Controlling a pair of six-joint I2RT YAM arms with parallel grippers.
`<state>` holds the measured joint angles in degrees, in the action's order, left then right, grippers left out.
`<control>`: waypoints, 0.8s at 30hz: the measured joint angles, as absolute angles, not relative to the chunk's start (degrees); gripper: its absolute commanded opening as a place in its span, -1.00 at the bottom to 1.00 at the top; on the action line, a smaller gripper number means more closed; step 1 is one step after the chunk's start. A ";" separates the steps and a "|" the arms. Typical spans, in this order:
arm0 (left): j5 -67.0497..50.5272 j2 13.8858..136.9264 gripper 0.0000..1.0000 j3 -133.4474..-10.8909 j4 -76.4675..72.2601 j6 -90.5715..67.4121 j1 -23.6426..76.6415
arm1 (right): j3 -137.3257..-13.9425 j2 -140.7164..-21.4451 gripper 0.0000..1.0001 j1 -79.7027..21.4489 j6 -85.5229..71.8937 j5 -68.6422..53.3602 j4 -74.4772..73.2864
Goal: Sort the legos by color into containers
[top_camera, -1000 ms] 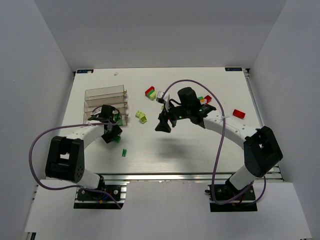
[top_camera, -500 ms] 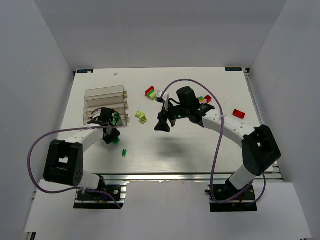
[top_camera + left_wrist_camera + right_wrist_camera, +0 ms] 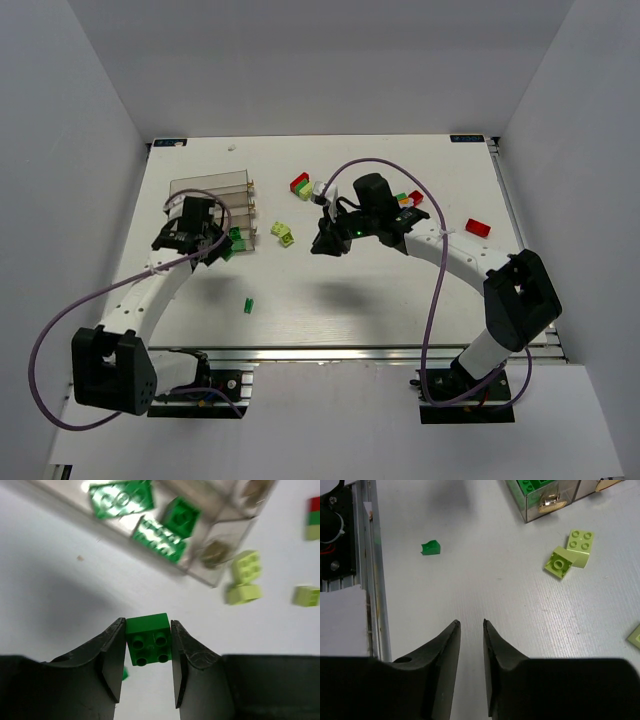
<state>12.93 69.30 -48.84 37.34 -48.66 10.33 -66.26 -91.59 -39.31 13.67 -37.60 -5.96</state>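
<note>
Now that my left gripper [image 3: 148, 630], pinching a green brick [image 3: 148, 644], has risen beside the tray [image 3: 207, 186], drop-off follows; my right gripper [image 3: 471, 630] has narrowed to a slit, empty.

White table [image 3: 330, 300] carried everything. Clear compartment tray [image 3: 205, 187] sat at 10 o'clock. Two lime legos [image 3: 283, 233] lay touching just left of centre, at 9. Small green piece [image 3: 247, 304] lay at 7. Red-and-lime lego [image 3: 301, 185] was at 12. Lone red lego [image 3: 478, 227] was at 3, well apart from the others.
</note>
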 measured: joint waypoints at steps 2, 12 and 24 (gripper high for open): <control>12.86 69.78 -1.00 -52.40 37.30 -48.21 9.80 | -66.26 -91.59 -0.87 -39.31 13.61 -37.80 -6.02; 11.70 83.79 -1.00 -64.05 36.42 -43.27 4.14 | -66.26 -91.59 -1.00 -39.22 13.04 -37.89 -6.09; 11.35 90.85 -0.24 -65.87 35.05 -39.29 2.33 | -66.26 -91.59 -1.00 -39.16 13.06 -37.69 -6.11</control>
